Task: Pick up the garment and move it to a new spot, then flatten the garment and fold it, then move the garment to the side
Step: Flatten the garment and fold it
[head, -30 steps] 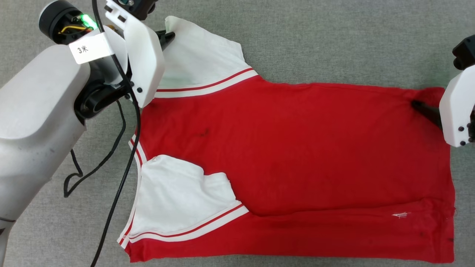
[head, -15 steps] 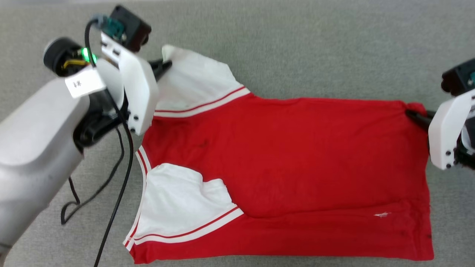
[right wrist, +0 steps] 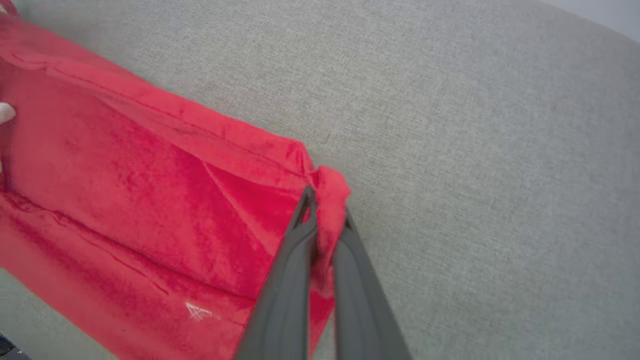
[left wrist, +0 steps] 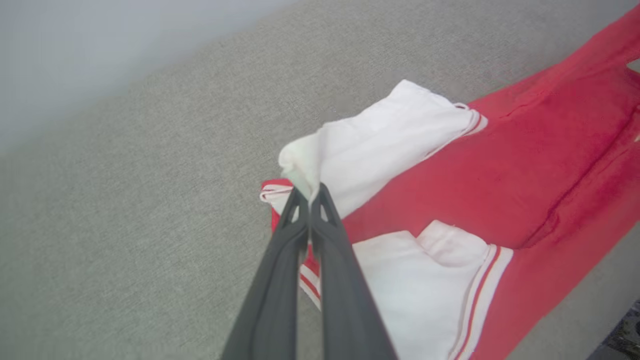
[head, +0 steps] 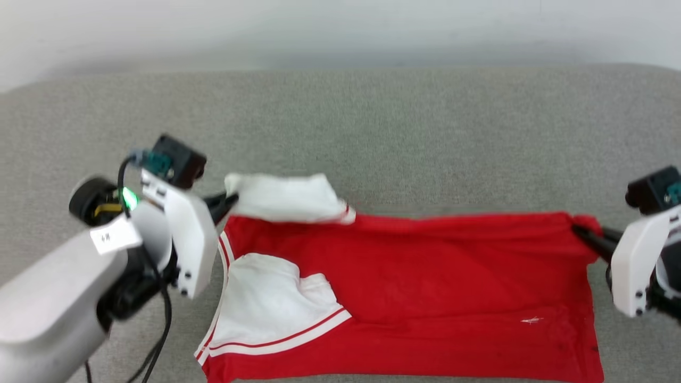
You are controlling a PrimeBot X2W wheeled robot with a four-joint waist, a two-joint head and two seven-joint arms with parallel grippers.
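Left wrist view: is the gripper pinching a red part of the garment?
No: the left gripper pinches the garment by the edge of its white sleeve.

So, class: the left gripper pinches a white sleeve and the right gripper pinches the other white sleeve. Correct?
No. The right gripper pinches a red corner of the shirt, as the right wrist view shows; the left gripper does pinch a white sleeve.
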